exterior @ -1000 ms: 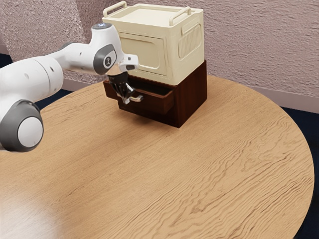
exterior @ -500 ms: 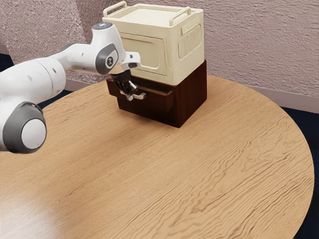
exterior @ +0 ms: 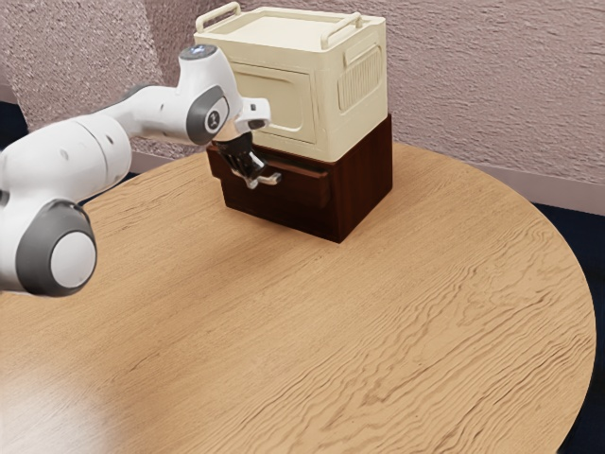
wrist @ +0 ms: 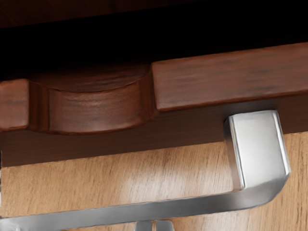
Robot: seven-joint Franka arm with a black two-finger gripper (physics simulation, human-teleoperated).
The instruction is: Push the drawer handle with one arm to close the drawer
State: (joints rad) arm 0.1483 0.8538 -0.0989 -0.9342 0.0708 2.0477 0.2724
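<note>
Your gripper (wrist: 154,226), narrow-set at the near side of the handle (wrist: 259,147), could slip if pushed crookedly, leaving the drawer (wrist: 231,74) ajar.

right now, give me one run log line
drawer: partly open | gripper: shut, at handle | cream box: on cabinet | closing: unfinished

The dark-brown drawer (wrist: 231,77) stands slightly open, its silvery handle (wrist: 260,149) jutting.

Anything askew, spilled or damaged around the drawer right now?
Nothing stands out. The dark-brown wooden drawer stands slightly open, expected mid-job. The cream plastic box sits squarely on the matching wooden cabinet; no visible spill or damage.
</note>
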